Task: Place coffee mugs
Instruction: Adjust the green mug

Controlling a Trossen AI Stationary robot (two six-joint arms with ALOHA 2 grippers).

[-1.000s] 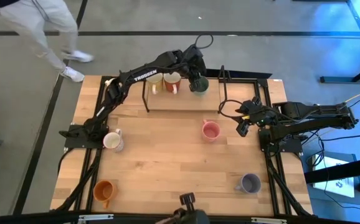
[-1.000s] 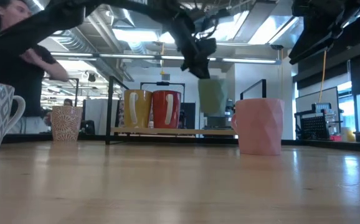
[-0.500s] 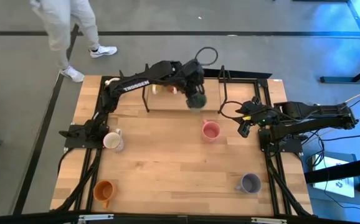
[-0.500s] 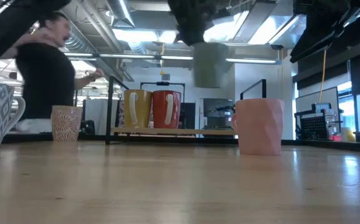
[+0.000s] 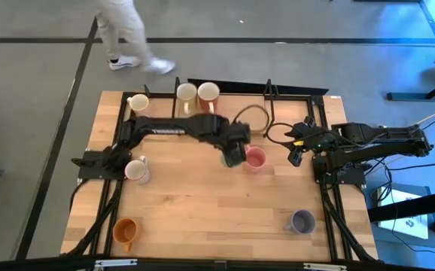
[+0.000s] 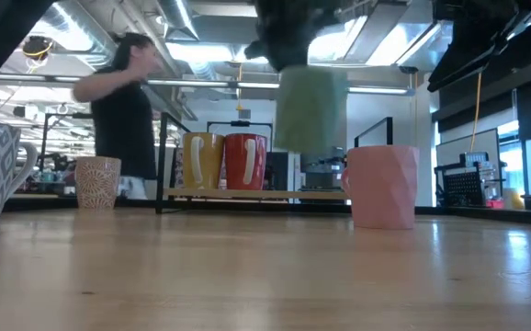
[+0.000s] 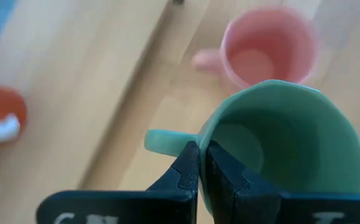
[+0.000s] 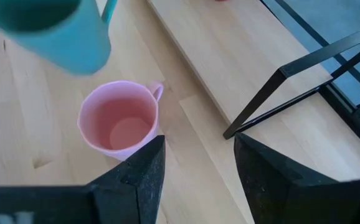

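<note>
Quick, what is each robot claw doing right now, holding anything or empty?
Left end effector: shut on the rim of the green mug, held above the table beside the pink mug.
Right end effector: open, holding nothing.

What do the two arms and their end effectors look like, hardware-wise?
Both arms are black, slim and jointed. The left arm bears white lettering along one link, reading "TROSSEN". Loose black cables loop by the right arm. The left end effector and right end effector each have two dark, flat, matte fingers.
</note>
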